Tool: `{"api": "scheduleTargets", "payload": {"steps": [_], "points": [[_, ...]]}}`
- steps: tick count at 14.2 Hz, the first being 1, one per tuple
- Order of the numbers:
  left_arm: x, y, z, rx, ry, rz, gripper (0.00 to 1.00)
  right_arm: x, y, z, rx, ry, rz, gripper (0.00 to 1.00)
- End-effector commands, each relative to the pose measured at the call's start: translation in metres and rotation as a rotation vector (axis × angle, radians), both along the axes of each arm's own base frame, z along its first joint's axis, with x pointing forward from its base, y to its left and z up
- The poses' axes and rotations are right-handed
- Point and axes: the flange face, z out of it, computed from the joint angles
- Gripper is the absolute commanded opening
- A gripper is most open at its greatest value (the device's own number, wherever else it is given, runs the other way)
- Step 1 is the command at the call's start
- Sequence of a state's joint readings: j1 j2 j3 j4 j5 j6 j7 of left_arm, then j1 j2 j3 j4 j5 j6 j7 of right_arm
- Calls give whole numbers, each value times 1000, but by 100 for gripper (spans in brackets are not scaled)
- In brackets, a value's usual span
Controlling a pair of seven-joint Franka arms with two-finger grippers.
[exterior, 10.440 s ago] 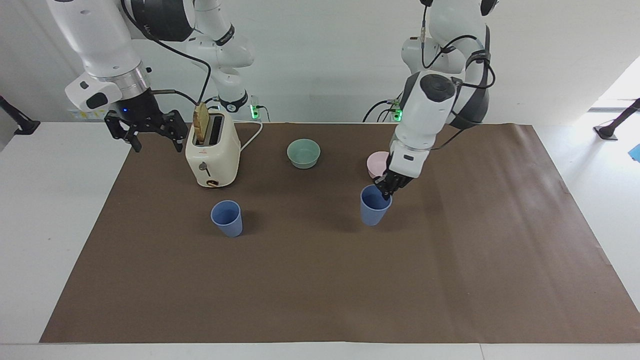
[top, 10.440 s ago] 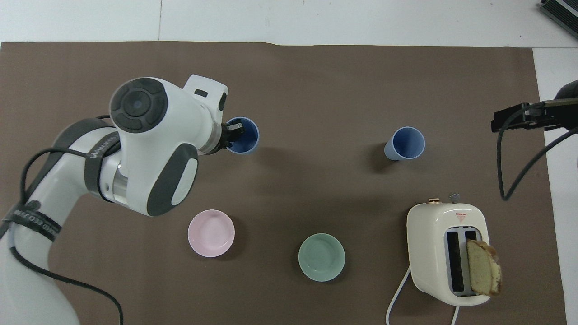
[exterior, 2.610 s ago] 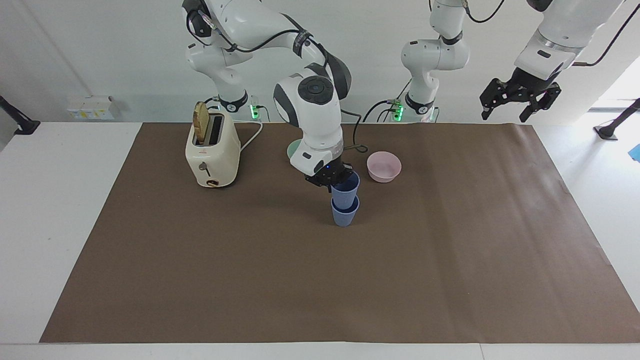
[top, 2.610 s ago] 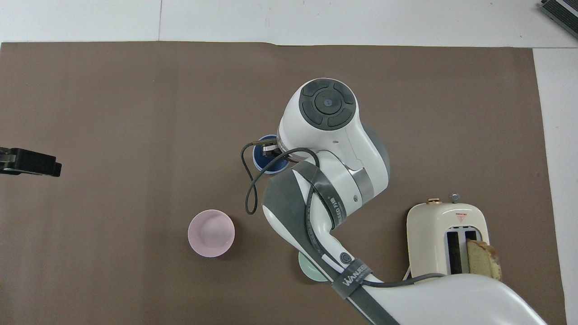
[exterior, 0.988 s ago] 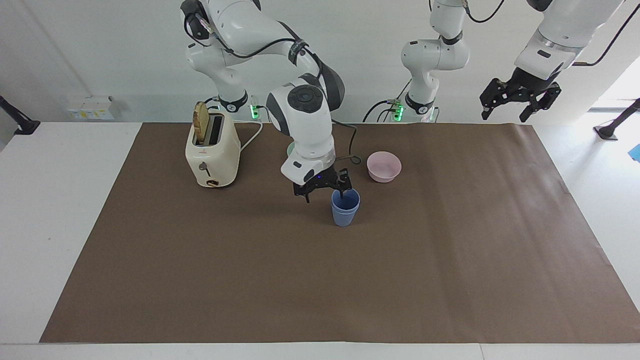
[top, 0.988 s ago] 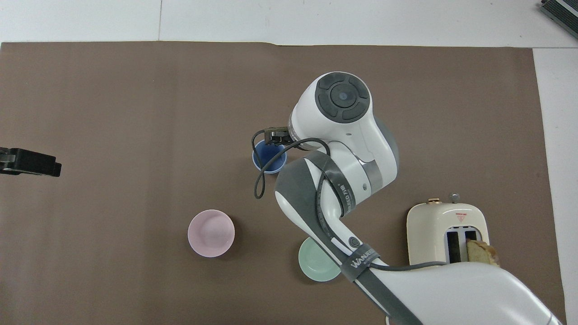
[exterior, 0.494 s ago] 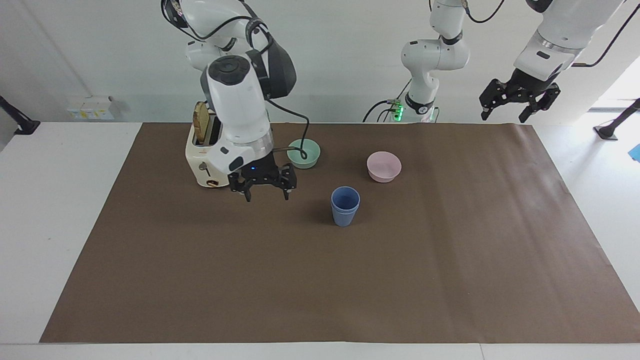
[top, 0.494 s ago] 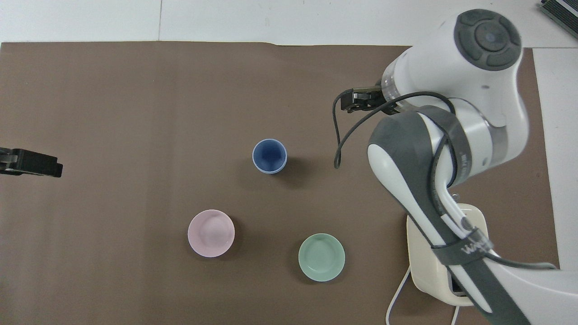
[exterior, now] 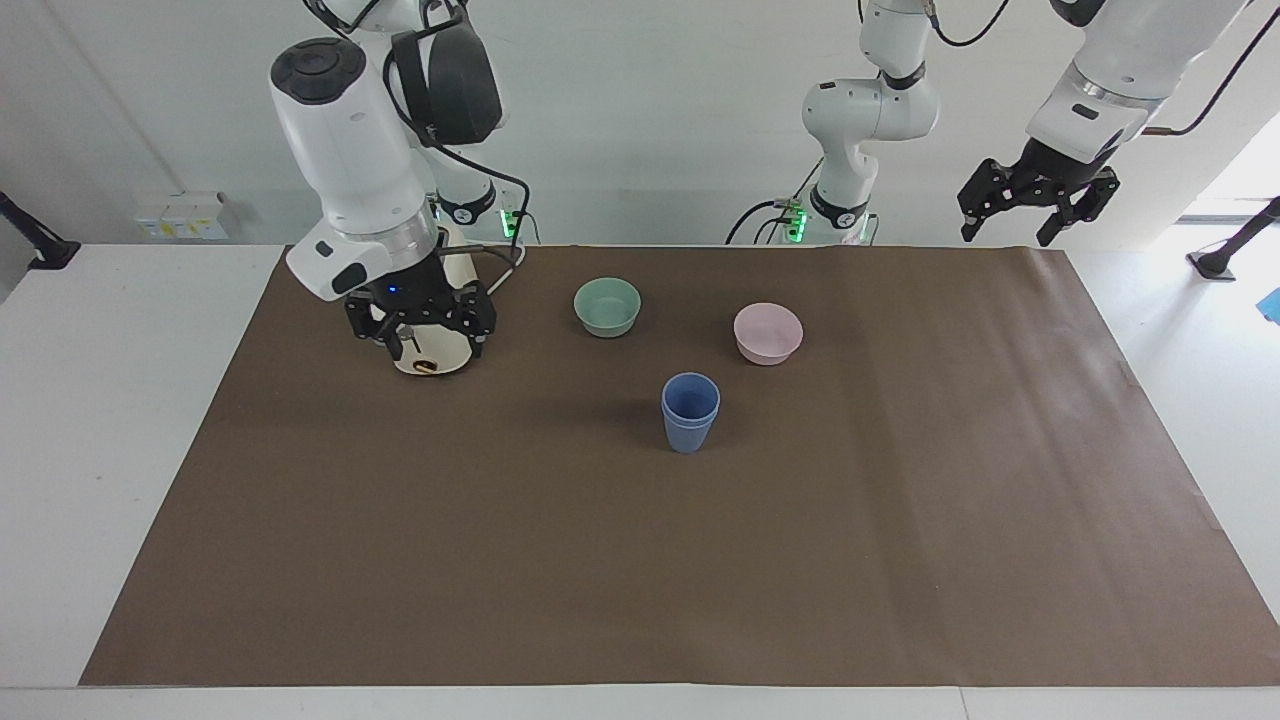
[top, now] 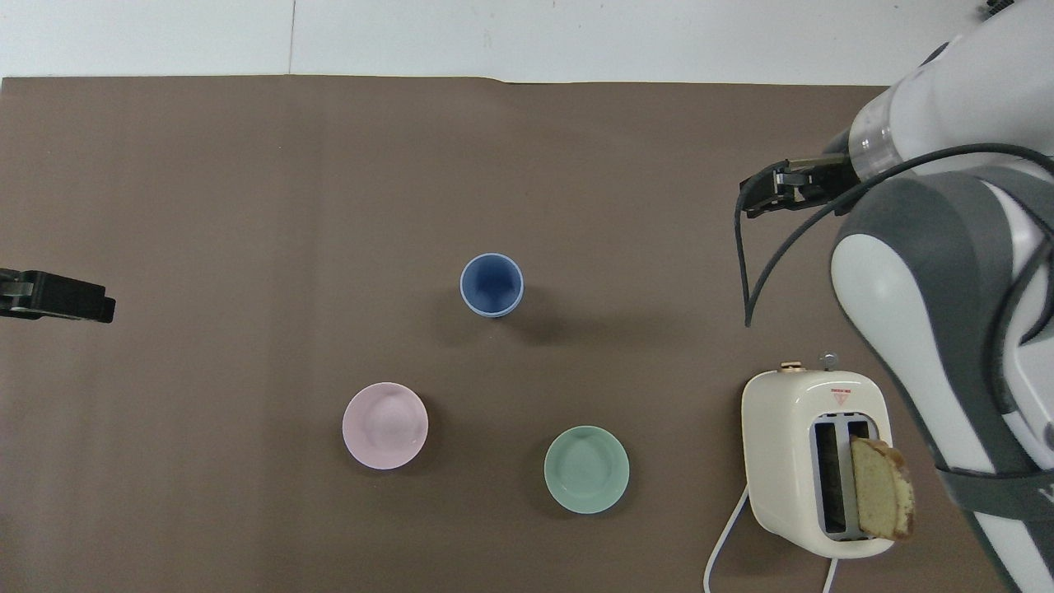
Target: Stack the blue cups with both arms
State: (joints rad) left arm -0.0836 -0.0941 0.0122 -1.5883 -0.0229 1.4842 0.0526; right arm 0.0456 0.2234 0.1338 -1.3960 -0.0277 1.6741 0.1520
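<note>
The two blue cups [exterior: 690,411] [top: 492,284] stand upright on the brown mat [exterior: 640,560], one nested inside the other, with nothing touching them. My right gripper [exterior: 436,338] [top: 770,191] hangs open and empty in the air over the mat beside the toaster, well clear of the cups toward the right arm's end of the table. At the left arm's end my left gripper [exterior: 1022,222] [top: 58,298] waits raised, open and empty.
A cream toaster [exterior: 447,358] [top: 815,461] with a bread slice [top: 881,487] in its slot stands near the right arm's base. Nearer the robots than the cups sit a green bowl [exterior: 607,306] [top: 586,469] and a pink bowl [exterior: 768,333] [top: 384,426].
My right gripper has drawn away from the nested cups and risen toward the toaster at the right arm's end. The cups, earlier apart, are now nested. The left arm has risen and moved away.
</note>
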Motion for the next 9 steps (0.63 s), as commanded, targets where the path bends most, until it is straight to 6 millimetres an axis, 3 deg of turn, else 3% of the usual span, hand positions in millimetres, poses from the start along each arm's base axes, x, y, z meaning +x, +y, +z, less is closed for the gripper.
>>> {"api": "scheduleTargets", "payload": {"steps": [1, 5, 9], "points": [[-2, 3, 1, -11, -17, 4, 100, -17, -22, 24, -22, 6, 13, 100], [-4, -2, 1, -11, -6, 1, 100, -33, -58, 44, -25, 27, -13, 100], [-4, 6, 2, -11, -6, 14, 100, -37, -81, 45, -32, 41, -48, 100]]}}
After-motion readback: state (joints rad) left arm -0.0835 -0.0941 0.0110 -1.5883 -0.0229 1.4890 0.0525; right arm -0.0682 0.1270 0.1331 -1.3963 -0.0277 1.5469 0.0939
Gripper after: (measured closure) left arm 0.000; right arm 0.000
